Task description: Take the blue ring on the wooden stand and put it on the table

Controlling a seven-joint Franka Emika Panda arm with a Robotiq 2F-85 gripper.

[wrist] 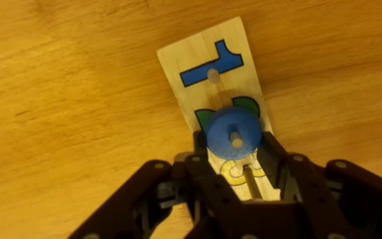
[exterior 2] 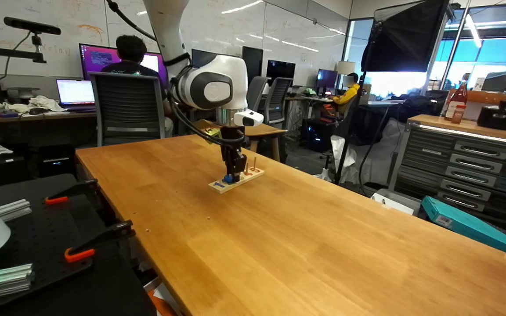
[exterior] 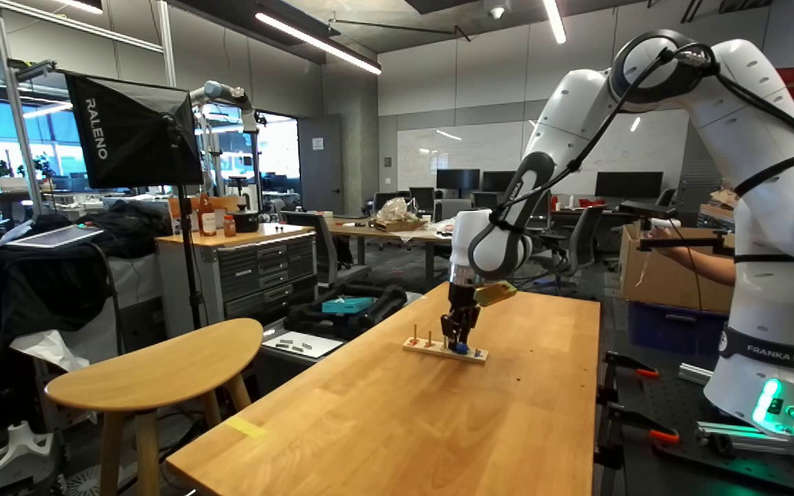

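The wooden stand (wrist: pixel 194 49) is a light strip with painted numerals and upright pegs. It lies on the table (exterior: pixel 438 427) in both exterior views, also here (exterior 2: pixel 235 185). The blue ring (wrist: pixel 222 126) is a round disc around the peg at the green numeral, beside the peg at the blue 1. The peg's top pokes out through its hole. My gripper (wrist: pixel 233 139) points down over the stand, a finger touching each side of the ring. It looks shut on the ring. In both exterior views the ring (exterior: pixel 462 348) shows low at the fingertips (exterior 2: pixel 233 175); any gap under it is not clear.
Bare pegs stand on the stand close by the fingers, one (wrist: pixel 252 184) between them in the wrist view. Black clamps with orange tips (exterior: pixel 635 365) grip the table edge on the robot's base side. A smaller oval wooden table (exterior: pixel 163 365) stands beyond the opposite edge.
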